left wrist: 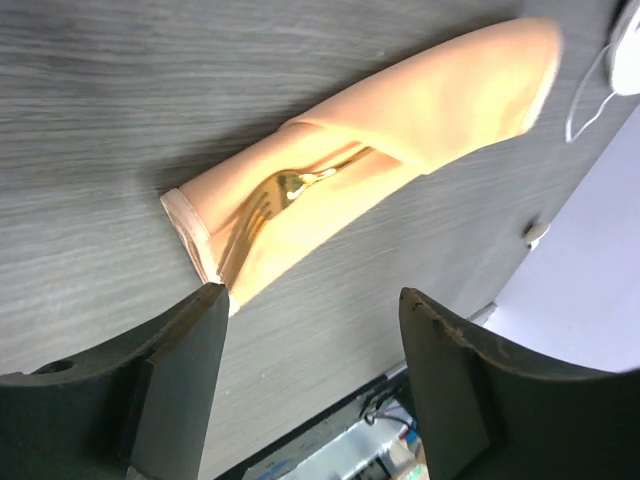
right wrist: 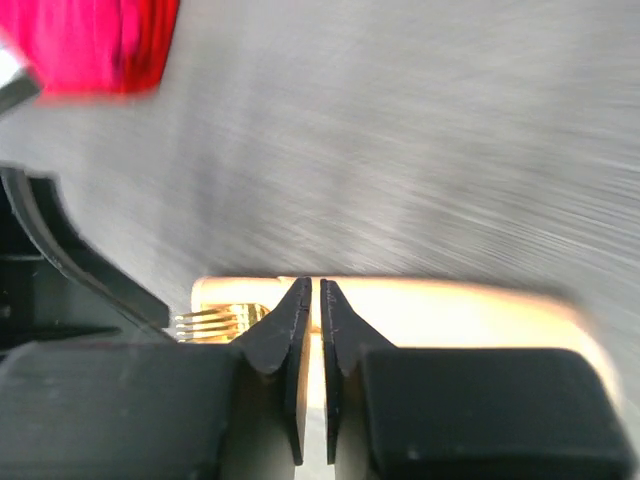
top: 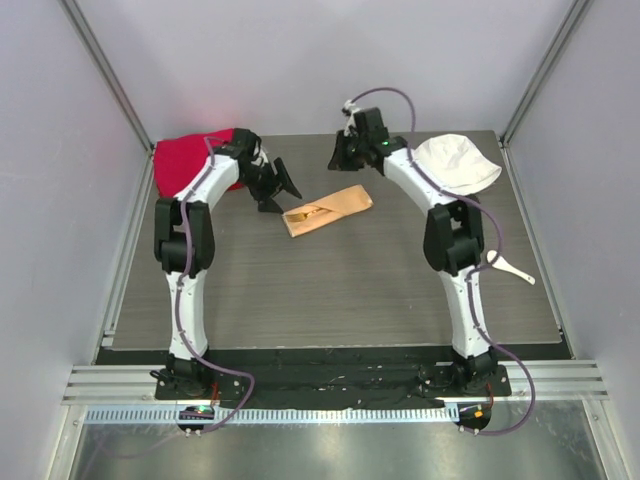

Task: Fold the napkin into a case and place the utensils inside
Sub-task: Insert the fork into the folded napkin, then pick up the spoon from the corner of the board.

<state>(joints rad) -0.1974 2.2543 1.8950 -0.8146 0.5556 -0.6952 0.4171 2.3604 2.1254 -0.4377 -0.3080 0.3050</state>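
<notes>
The peach-tan satin napkin lies folded into a narrow flat case (top: 328, 211) in the middle of the table. A gold fork (left wrist: 275, 195) sits in its pocket, tines toward the left end. A small white spoon (top: 512, 266) lies on the table to the right of the right arm, far from the case. My left gripper (top: 280, 190) is open and empty, just left of the case; in the left wrist view the gripper (left wrist: 312, 295) hovers near the case's (left wrist: 420, 120) end. My right gripper (top: 340, 160) is shut and empty, behind the case; its wrist view shows the gripper (right wrist: 316, 285) above the case (right wrist: 450, 315) and the fork tines (right wrist: 212, 320).
A thick red cloth (top: 190, 160) lies at the back left, behind the left arm. A white bucket hat (top: 458, 162) lies at the back right. Grey walls and metal posts close in the table on three sides.
</notes>
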